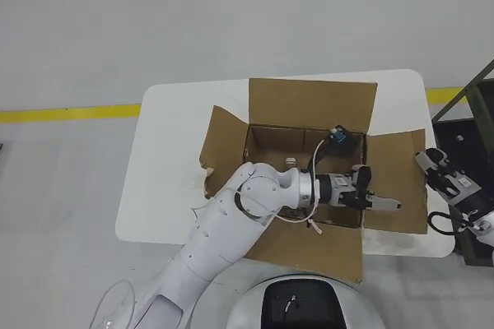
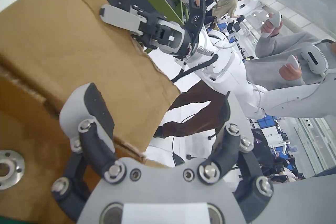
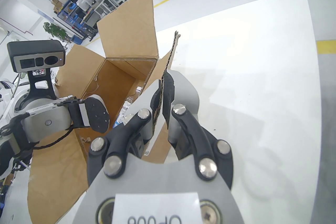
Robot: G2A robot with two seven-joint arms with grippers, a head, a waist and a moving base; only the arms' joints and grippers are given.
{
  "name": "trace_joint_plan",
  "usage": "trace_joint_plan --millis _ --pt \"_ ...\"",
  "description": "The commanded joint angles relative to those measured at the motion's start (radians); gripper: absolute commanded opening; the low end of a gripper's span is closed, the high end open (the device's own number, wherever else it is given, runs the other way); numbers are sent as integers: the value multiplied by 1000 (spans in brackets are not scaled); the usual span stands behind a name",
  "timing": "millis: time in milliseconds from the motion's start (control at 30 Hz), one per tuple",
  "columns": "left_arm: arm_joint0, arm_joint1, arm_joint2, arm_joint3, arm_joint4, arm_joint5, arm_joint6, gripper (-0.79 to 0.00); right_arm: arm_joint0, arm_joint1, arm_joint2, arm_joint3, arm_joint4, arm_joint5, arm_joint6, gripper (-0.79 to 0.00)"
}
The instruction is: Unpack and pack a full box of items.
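Note:
An open cardboard box point(image 1: 267, 148) stands on the white table point(image 1: 173, 164) with all its flaps spread. My left arm lies across the box, and its gripper point(image 1: 385, 202) hangs open over the box's right wall and right flap point(image 1: 395, 160), holding nothing. In the left wrist view that gripper point(image 2: 157, 109) has its fingers point(image 2: 92, 104) wide apart in front of the flap point(image 2: 65, 33). My right gripper point(image 3: 164, 93) is shut on the outer edge of the right flap point(image 3: 168, 62), as also seen at the table's right edge point(image 1: 431, 161) and from the left wrist point(image 2: 131, 22). A clear plastic bottle point(image 3: 128, 104) lies inside the box.
A dark green metal rack point(image 1: 487, 90) stands just beyond the table's right edge, close behind my right arm. Bare table shows left of the box. A yellow floor line point(image 1: 58, 113) runs behind the table.

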Motion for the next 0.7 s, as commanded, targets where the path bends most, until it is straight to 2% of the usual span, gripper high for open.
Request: trace_joint_plan --millis 0,167,667 --pt "23 16 -38 -22 29 9 -8 0 4 0 -5 15 -12 -16 -9 -785" --pt "88 51 -125 -103 85 37 -31 0 22 0 -24 50 -14 -50 -22 -785" --pt "88 51 -125 -103 85 37 -31 0 68 0 -71 145 -25 -106 -52 -785"
